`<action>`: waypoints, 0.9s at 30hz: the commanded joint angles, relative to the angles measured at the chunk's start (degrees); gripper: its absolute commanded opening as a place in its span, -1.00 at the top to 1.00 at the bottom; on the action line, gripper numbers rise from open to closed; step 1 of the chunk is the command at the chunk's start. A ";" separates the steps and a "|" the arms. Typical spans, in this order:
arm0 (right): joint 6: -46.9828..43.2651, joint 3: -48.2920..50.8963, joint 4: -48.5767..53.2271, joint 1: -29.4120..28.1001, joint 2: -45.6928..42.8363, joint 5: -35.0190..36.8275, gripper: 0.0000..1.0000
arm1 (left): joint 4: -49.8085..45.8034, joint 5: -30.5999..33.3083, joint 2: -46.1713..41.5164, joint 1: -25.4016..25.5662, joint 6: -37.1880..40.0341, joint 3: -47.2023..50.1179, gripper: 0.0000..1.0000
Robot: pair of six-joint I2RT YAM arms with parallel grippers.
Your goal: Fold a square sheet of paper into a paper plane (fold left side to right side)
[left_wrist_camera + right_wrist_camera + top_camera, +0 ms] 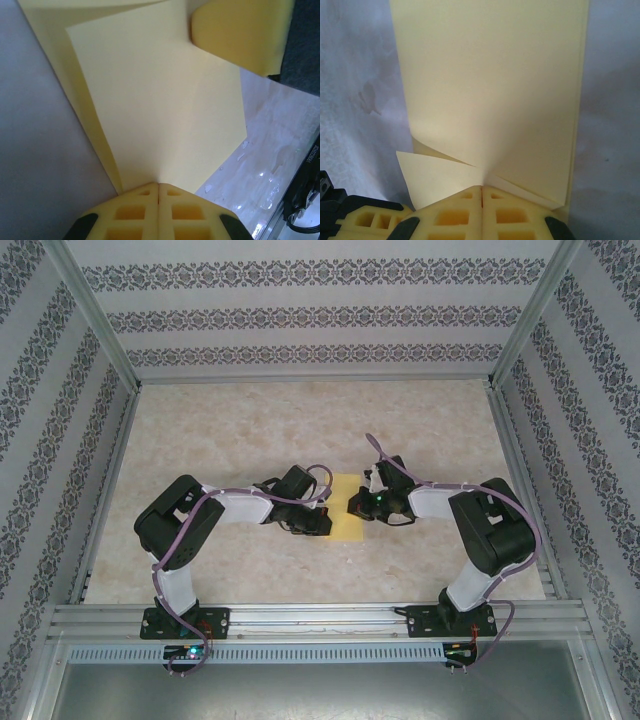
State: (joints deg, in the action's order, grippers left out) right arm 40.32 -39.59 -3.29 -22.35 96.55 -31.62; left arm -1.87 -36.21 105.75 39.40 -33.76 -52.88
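Sheet: the thin yellow square sheet of paper [348, 530] is mid-way across the pale marbled table [250, 430], between my two arms. My right wrist view shows layered edges and a loose corner flap.
Left fingers: my left fingers [154, 194] are pressed together on one edge of the sheet, with soft creases fanning out from the pinch.
Right fingers: my right fingers [476, 195] are clamped the same way on the opposite edge.
Why held so: I judge the two pinches steady the sheet so one side can cross to the other without skewing.
Edges: the long edge is doubled — close to aligned, not flush.
Room: open table all round, with the patterned walls [60, 440] and the metal rail [320, 615] well apart from the sheet — the tight spot is between my own fingers.
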 commanded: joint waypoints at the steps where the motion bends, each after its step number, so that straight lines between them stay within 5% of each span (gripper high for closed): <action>1: -1.62 0.74 1.79 0.47 1.83 2.00 1.00 | -3.21 0.53 -0.28 1.03 -0.91 -1.39 0.96; 27: -1.98 1.80 1.95 0.51 3.46 2.48 1.00 | -3.85 -4.15 4.23 1.83 -0.52 -8.65 0.96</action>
State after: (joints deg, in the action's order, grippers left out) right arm 40.12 -39.53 -3.75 -22.24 97.10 -32.67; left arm -3.86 -39.44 109.69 40.51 -34.96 -61.32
